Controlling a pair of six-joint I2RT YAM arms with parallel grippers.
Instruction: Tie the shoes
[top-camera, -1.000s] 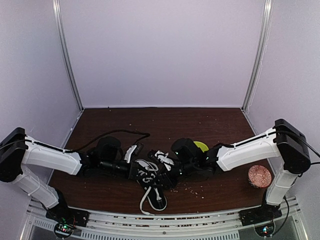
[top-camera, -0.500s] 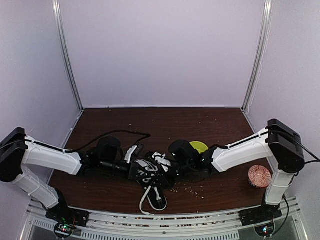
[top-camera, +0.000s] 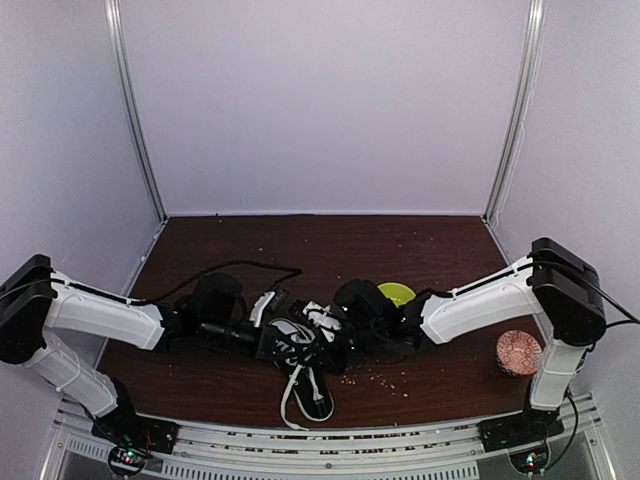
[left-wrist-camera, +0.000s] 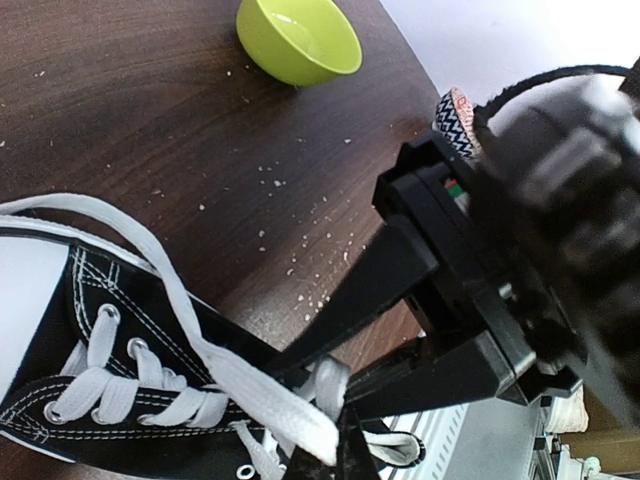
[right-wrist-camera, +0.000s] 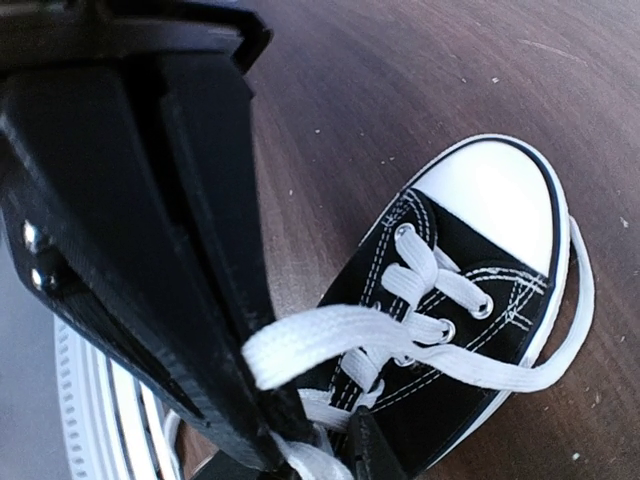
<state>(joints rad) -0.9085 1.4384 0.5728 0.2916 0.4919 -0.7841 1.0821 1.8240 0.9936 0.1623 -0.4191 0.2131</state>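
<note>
The black sneaker (top-camera: 312, 388) with its white toe cap (right-wrist-camera: 492, 190) lies at the table's near middle, between both grippers. My left gripper (top-camera: 283, 338) reaches in from the left and is shut on a flat white lace (left-wrist-camera: 250, 390) at the bottom of the left wrist view (left-wrist-camera: 330, 462). My right gripper (top-camera: 335, 335) reaches in from the right; its black fingers (left-wrist-camera: 400, 270) close on a lace loop (left-wrist-camera: 330, 385) over the shoe's opening. In the right wrist view the right gripper (right-wrist-camera: 325, 455) pinches a lace (right-wrist-camera: 330, 335) next to the left gripper's fingers (right-wrist-camera: 150, 230).
A lime green bowl (top-camera: 397, 294) stands just behind the right gripper, also in the left wrist view (left-wrist-camera: 300, 38). A patterned cup (top-camera: 519, 352) stands at the near right. A black cable (top-camera: 240, 268) trails behind the left arm. Crumbs dot the brown table (top-camera: 330, 250).
My right gripper has moved a little to the left, closer over the shoe, uncovering more of the green bowl. The left arm has stayed put.
</note>
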